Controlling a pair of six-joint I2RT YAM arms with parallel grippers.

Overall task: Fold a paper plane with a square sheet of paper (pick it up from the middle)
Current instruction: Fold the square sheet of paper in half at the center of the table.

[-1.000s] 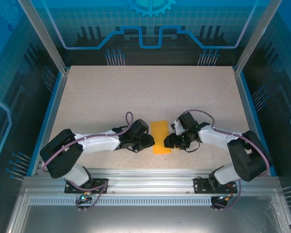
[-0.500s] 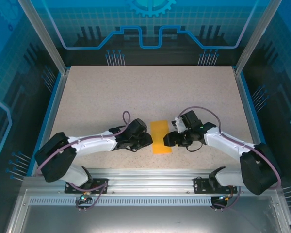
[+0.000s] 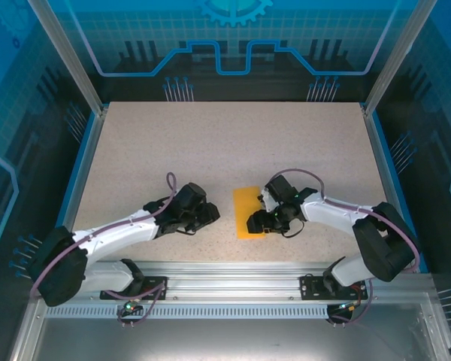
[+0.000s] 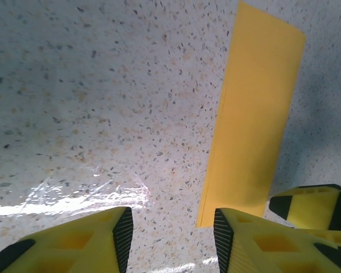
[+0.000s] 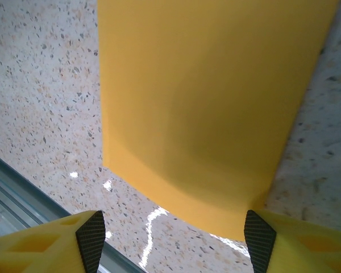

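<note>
While the sheet of paper lies flat on the table as a narrow strip, prob. folded once in half, there's no nose or wings yet, so most folds remain. Count: 1 sheet, 2 grippers. Left gripper is near it, jaws apart, empty. Right gripper has jaws wide over the near end, not clamping.

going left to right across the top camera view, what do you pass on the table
left arm's elbow → left claw → folded yellow paper → right arm's elbow
</note>
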